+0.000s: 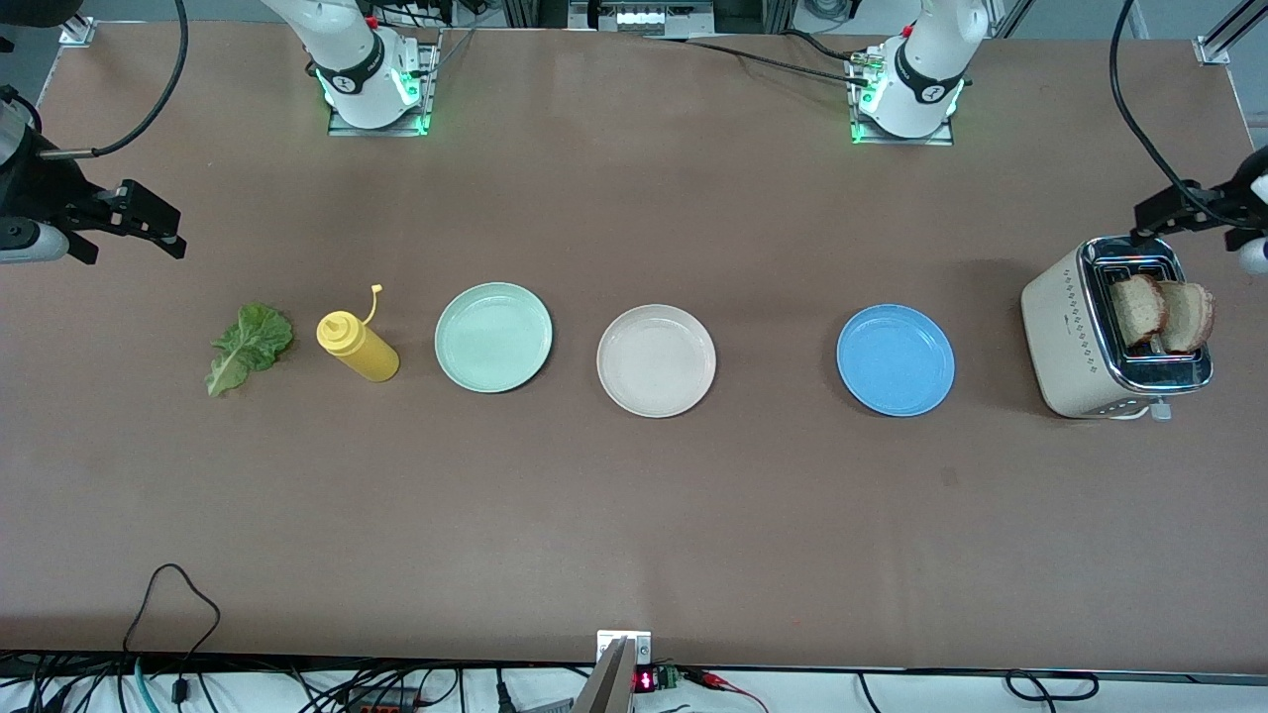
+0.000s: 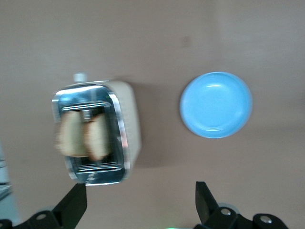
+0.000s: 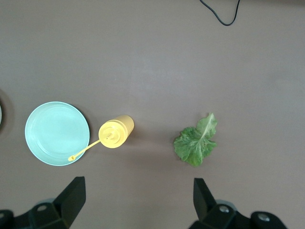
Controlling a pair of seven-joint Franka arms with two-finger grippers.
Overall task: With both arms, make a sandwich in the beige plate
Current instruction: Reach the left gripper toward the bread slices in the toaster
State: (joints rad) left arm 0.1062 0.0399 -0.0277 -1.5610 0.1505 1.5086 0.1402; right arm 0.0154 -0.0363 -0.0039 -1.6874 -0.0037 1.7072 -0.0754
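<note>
The beige plate (image 1: pixel 656 359) lies bare in the middle of the table. Two toast slices (image 1: pixel 1137 309) (image 1: pixel 1187 315) stand in the slots of a cream toaster (image 1: pixel 1065 337) at the left arm's end. They also show in the left wrist view (image 2: pixel 71 133) (image 2: pixel 97 136). The lettuce leaf (image 1: pixel 248 347) lies flat at the right arm's end and shows in the right wrist view (image 3: pixel 196 143). My left gripper (image 1: pixel 1157 218) (image 2: pixel 140 200) hangs open and empty over the table beside the toaster. My right gripper (image 1: pixel 157 226) (image 3: pixel 138 198) hangs open and empty over the table beside the lettuce.
A yellow squeeze bottle (image 1: pixel 357 347) (image 3: pixel 116 132) stands between the lettuce and a mint-green plate (image 1: pixel 492 337) (image 3: pixel 57 133). A blue plate (image 1: pixel 895 359) (image 2: pixel 216 105) lies between the beige plate and the toaster (image 2: pixel 128 124). Cables trail along the table's front edge.
</note>
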